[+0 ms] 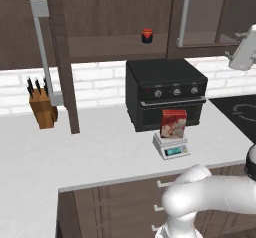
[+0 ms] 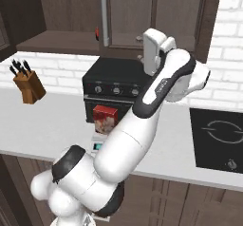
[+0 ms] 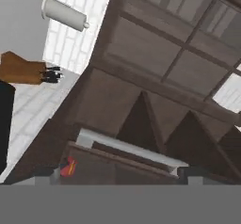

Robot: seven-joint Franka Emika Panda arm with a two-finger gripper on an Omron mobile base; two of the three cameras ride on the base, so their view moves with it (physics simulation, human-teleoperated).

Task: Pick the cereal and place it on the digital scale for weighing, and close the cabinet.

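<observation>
A: Where is the cereal (image 1: 173, 123) sitting?

B: It is standing upright on the digital scale (image 1: 171, 146), which is resting on the white counter (image 1: 90, 142) just in front of the black oven (image 1: 165, 92). From the right base view the box (image 2: 105, 118) is showing beside the arm, with the scale (image 2: 97, 143) partly hidden behind the arm.

A: And the cabinet (image 1: 120, 12)?

B: It is hanging open. The left door (image 1: 62, 57) is swinging out edge-on toward the camera, its long silver handle (image 1: 42, 52) reaching down near the knife block (image 1: 43, 107). The right door (image 1: 205, 17) is shut. A tiny red-and-black jar (image 1: 147, 35) is sitting on the open shelf.

A: What is the gripper (image 2: 153, 54) doing?

B: It is hovering high, in front of the right door, to the right of the oven. In the hand view the handle (image 3: 124, 148) is lying just above the finger tips (image 3: 43, 172), with the jar (image 3: 68, 167) to one side.

A: Open or closed?

B: I cannot tell; the tips are barely peeking over the bottom edge and appear spread well apart, but nothing is clearly between them.
</observation>
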